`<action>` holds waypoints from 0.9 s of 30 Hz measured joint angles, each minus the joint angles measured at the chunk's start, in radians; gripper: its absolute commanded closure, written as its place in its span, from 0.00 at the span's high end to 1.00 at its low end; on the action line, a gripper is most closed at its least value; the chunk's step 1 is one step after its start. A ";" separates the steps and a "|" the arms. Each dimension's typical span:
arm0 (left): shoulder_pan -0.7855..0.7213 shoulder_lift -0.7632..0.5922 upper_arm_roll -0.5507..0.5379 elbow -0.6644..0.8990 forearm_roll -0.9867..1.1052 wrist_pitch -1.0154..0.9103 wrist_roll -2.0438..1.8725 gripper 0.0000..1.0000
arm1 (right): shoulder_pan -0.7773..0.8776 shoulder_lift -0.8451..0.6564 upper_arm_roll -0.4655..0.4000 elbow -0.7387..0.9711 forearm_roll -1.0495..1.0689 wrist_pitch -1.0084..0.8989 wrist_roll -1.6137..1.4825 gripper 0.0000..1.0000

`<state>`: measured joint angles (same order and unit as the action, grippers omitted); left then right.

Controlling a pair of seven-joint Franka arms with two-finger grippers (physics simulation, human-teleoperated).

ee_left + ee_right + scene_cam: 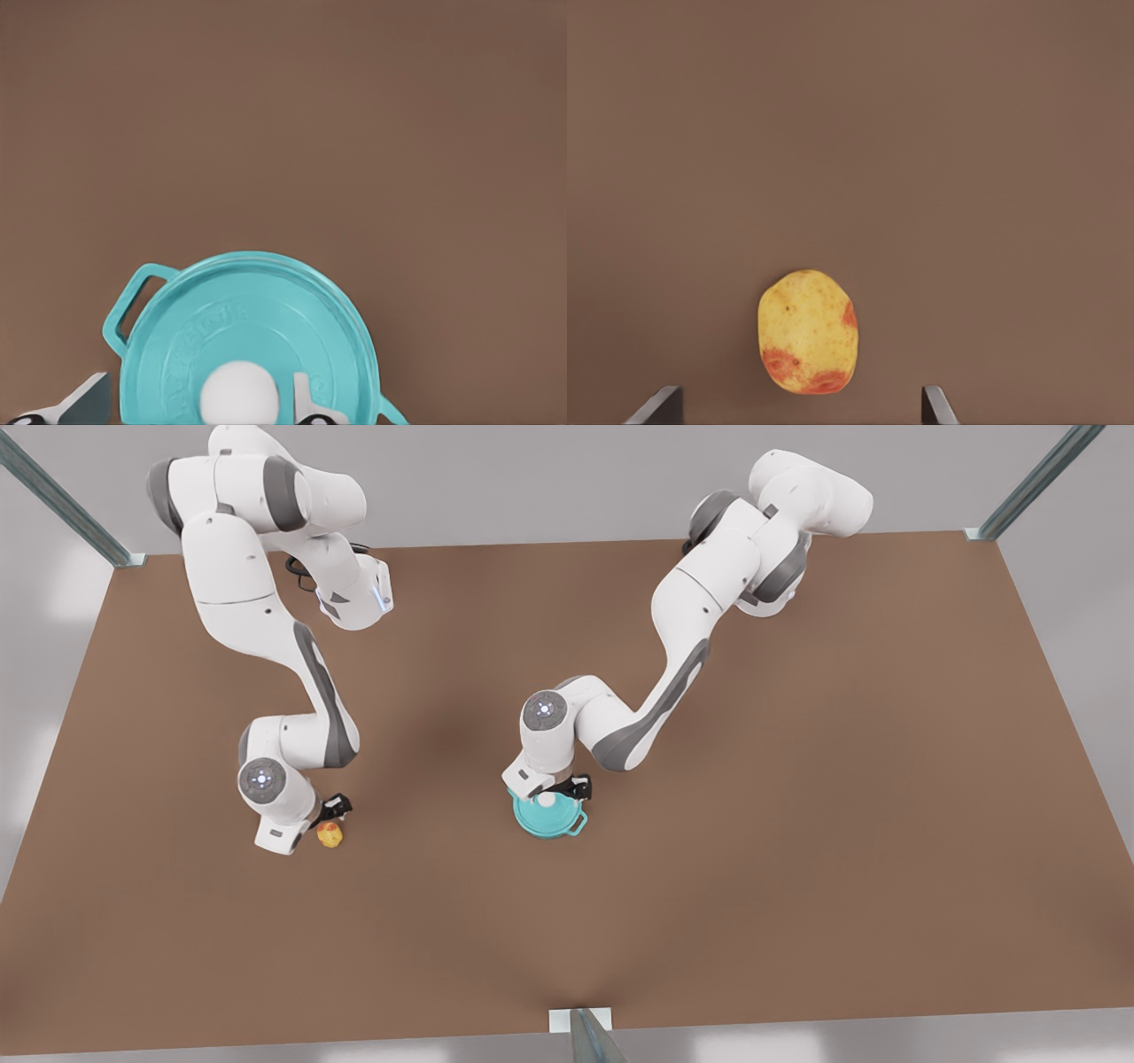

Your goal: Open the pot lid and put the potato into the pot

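The pot [551, 819] is seen just below the centre of the front view, on the brown table [797, 824], with the pot lid [257, 354] closed on it. The left gripper [560, 790] is placed above the lid, its fingers [306, 398] spread on both sides of the white knob [237, 392], not clenched. At lower left of the front view, the potato [330, 835] lies on the table. The right gripper [332, 810] is held over it, with jaws released and wide.

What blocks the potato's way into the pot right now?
The pot lid sits on the pot, closing it. Left claw straddles the knob; right claw is open over the potato. Bare table lies between.
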<state>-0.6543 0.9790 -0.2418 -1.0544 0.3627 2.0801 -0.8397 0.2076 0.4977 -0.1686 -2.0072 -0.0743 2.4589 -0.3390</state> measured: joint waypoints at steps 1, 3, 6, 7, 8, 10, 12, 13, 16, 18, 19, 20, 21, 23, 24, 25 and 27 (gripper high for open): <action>-0.005 0.004 0.000 -0.002 0.001 0.003 -0.013 1.00 | 0.000 0.009 0.001 -0.001 0.000 0.014 -0.002 1.00; -0.011 0.007 0.000 -0.010 0.003 0.006 -0.036 1.00 | -0.001 0.024 0.008 0.000 0.003 0.037 -0.007 1.00; -0.019 0.013 0.000 -0.015 0.003 0.009 -0.068 0.95 | -0.001 0.039 0.014 0.004 0.010 0.067 -0.013 1.00; -0.020 0.014 -0.001 -0.015 0.003 0.009 -0.077 0.82 | -0.001 0.041 0.015 0.007 0.012 0.077 -0.014 1.00; -0.020 0.015 -0.001 -0.015 0.003 0.009 -0.086 0.58 | -0.002 0.042 0.015 0.008 0.013 0.085 -0.016 1.00; -0.020 0.015 0.000 -0.014 0.004 0.006 -0.105 0.27 | -0.011 0.043 0.017 0.010 0.013 0.099 -0.020 1.00; -0.018 0.009 0.000 -0.011 0.010 -0.011 -0.123 0.23 | -0.040 0.043 0.038 0.011 0.014 0.108 -0.024 1.00; -0.014 0.005 -0.002 -0.006 0.009 -0.026 -0.128 0.23 | -0.050 0.044 0.048 0.011 0.014 0.112 -0.027 1.00; 0.034 -0.014 -0.006 0.004 -0.005 -0.075 -0.129 0.23 | -0.059 0.054 0.057 0.014 0.015 0.120 -0.032 1.00; 0.126 -0.029 -0.007 0.006 -0.024 -0.109 -0.114 0.23 | -0.060 0.063 0.061 0.015 0.016 0.124 -0.035 1.00; 0.194 -0.028 -0.008 0.006 -0.031 -0.122 -0.100 0.24 | -0.060 0.068 0.062 0.016 0.016 0.126 -0.037 1.00; 0.264 -0.023 -0.008 0.007 -0.037 -0.129 -0.084 0.24 | -0.061 0.072 0.062 0.017 0.016 0.127 -0.038 1.00; 0.330 -0.009 -0.008 0.006 -0.041 -0.124 -0.066 0.24 | -0.068 0.075 0.067 0.018 0.016 0.129 -0.040 0.99; 0.417 0.040 -0.007 0.005 -0.046 -0.095 -0.031 0.24 | -0.098 0.078 0.095 0.024 0.015 0.131 -0.042 0.98; 0.437 0.055 -0.006 0.005 -0.048 -0.080 -0.014 0.27 | -0.105 0.078 0.102 0.028 0.016 0.132 -0.043 0.97; 0.447 0.065 -0.005 0.005 -0.052 -0.063 0.003 1.00 | -0.109 0.078 0.105 0.030 0.016 0.132 -0.044 0.96; 0.454 0.063 -0.002 0.004 -0.061 -0.044 0.042 1.00 | -0.111 0.081 0.108 0.036 0.016 0.133 -0.046 0.90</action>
<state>-0.2002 1.0420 -0.2442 -1.0508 0.3014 2.0361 -0.7977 0.0961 0.5790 -0.0608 -1.9710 -0.0587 2.5921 -0.3853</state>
